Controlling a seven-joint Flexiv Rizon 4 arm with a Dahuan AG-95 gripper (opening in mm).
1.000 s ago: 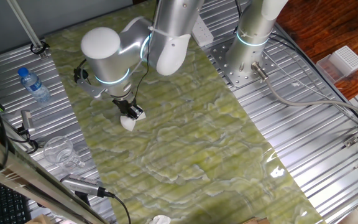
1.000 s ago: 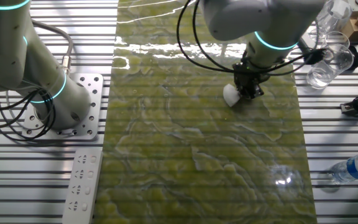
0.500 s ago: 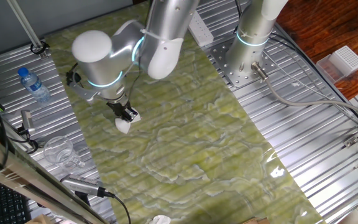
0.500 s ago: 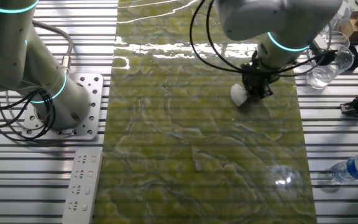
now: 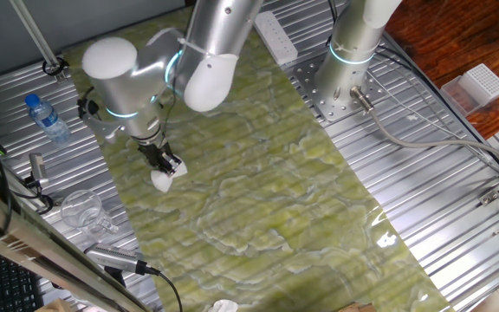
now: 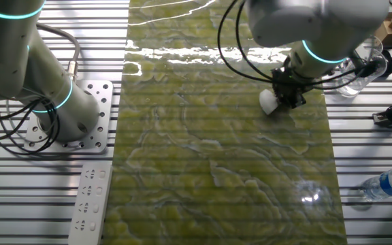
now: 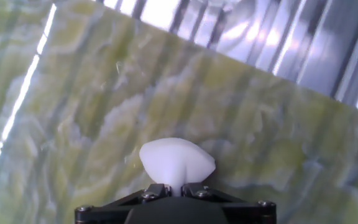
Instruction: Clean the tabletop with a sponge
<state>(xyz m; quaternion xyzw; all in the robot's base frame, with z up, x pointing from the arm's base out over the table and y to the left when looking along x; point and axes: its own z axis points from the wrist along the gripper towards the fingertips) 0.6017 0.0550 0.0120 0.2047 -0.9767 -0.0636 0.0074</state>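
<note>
The tabletop [image 5: 258, 173] is a glossy yellow-green veined sheet, also in the other fixed view [image 6: 216, 156] and the hand view [image 7: 73, 112]. My black gripper [image 5: 166, 167] is shut on the white sponge [image 5: 162, 180] and presses it onto the sheet close to its edge. In the other fixed view the gripper [image 6: 288, 99] holds the sponge [image 6: 269, 102] near the sheet's right side. In the hand view the sponge [image 7: 177, 160] bulges out, pinched between the two fingers at the bottom, with the sheet's edge just ahead.
Ribbed grey metal panels [image 5: 440, 173] flank the sheet. A water bottle [image 5: 46, 119] and a clear glass [image 5: 82, 210] lie beside the gripper's side. A power strip [image 5: 275, 39] and a second arm's base [image 5: 345, 78] stand at the far side. A white ridged box [image 5: 479, 85] sits far right.
My gripper has slid with the sponge across the sheet toward its edge by the bottle and glass, about a hand's width over the last second.
</note>
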